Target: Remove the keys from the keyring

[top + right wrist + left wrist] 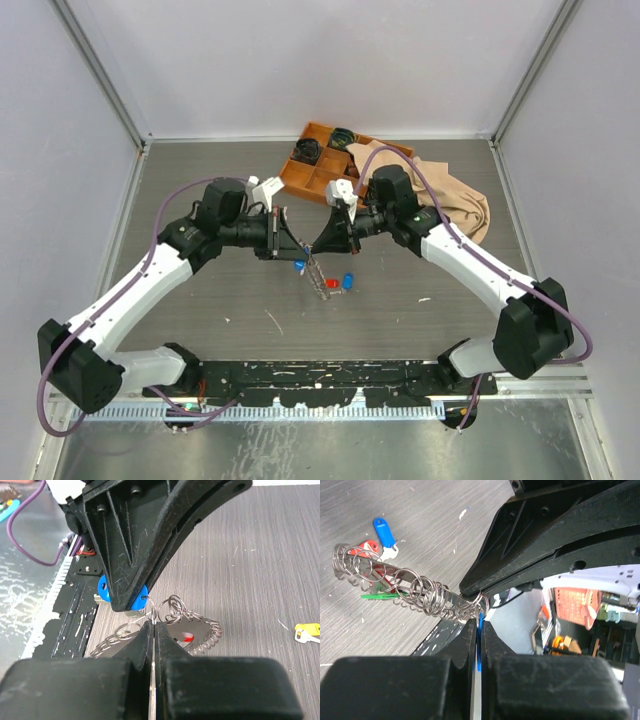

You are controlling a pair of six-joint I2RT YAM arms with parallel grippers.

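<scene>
Grey wood-grain tabletop (200, 300) inside white walls w/ aluminium corner posts; black base rail (320, 375) at near edge. Orange tray (305, 178) far centre, beige cloth (468, 205) far right. Arms meet mid-table, keyring (316, 270) slung between them, low end at, near or above the surface, can't tell which. L gripper (298, 260) jaws clamped on a blue key cap (480, 627); R gripper (322, 250) jaws together, pinching a thin ring loop. Loose blue key (382, 529) & red key (366, 547) lie below the bundle. Only L wrist view shows a green cap (377, 596) among the rings. Only R wrist view shows a yellow-capped key (307, 629) well apart at right.
</scene>
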